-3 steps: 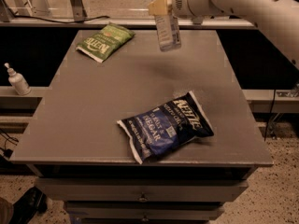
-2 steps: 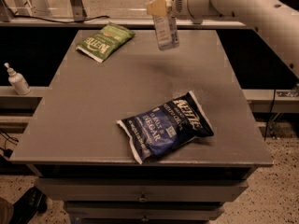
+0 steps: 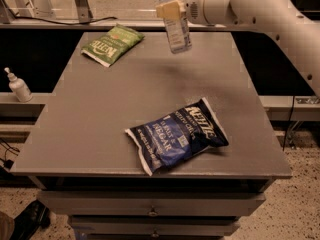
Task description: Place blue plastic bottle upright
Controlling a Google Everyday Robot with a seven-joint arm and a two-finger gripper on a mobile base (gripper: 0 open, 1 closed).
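Apparently clamped in gripper above far table edge, blue plastic bottle, cap cropped.

Cream gripper at top gripping clear, pale-labelled bottle, grey table, navy chip bag; green chip bag

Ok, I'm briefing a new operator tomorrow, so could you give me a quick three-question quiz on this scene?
1. True or false: the blue plastic bottle lies flat on the table.
2. Which bag is nearer the gripper? A) green chip bag B) blue chip bag
3. Fill in: the white pump dispenser stands beyond the table's ___ edge, as pictured.
Key: 1 false, the gripper holds it nearly upright above the table's far edge; 2 A; 3 left.
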